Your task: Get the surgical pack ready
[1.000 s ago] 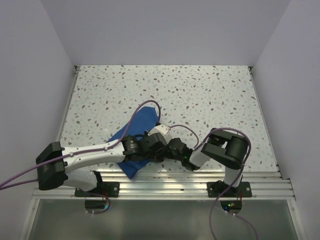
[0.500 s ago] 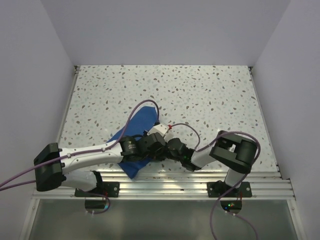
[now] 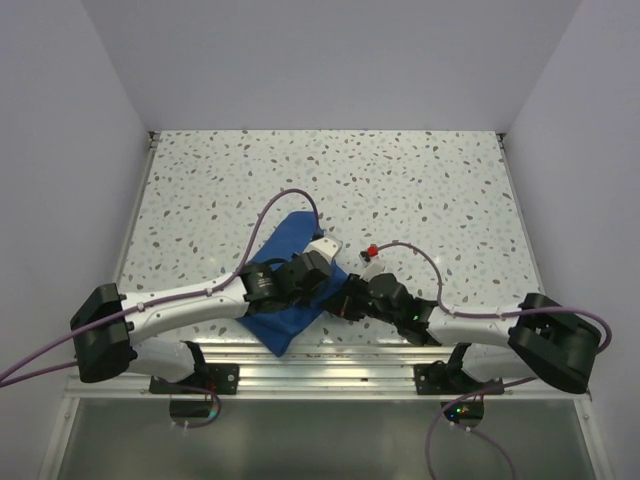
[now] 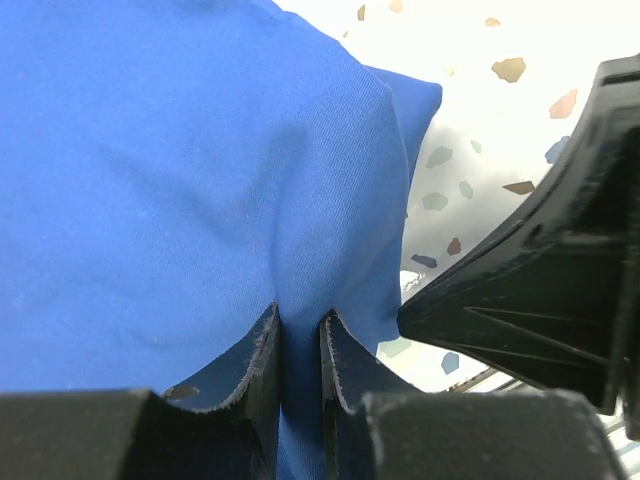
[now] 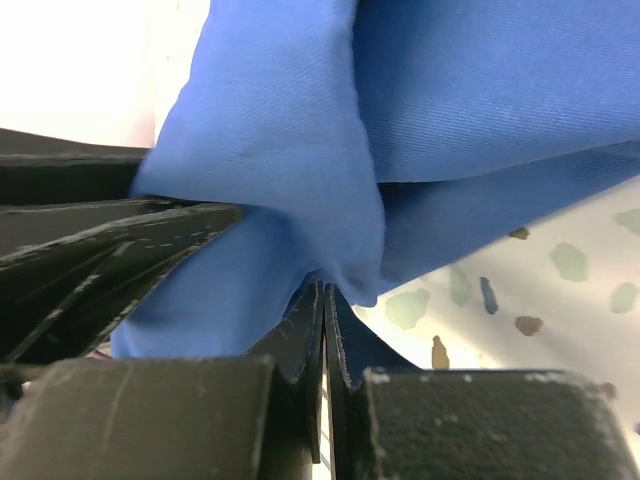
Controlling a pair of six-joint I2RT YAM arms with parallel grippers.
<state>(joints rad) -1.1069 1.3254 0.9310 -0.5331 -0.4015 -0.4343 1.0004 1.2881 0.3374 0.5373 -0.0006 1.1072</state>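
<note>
One left gripper pinching a fold of the single royal-blue drape, drape bunched by the tabletop's near edge, left of centre, one right gripper clamped on its cloth, broad speckled room toward the far edge

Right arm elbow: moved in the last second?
Yes. The right arm elbow swung rightward and toward the near edge: it was above its base mount, and is now well right of it.
</note>
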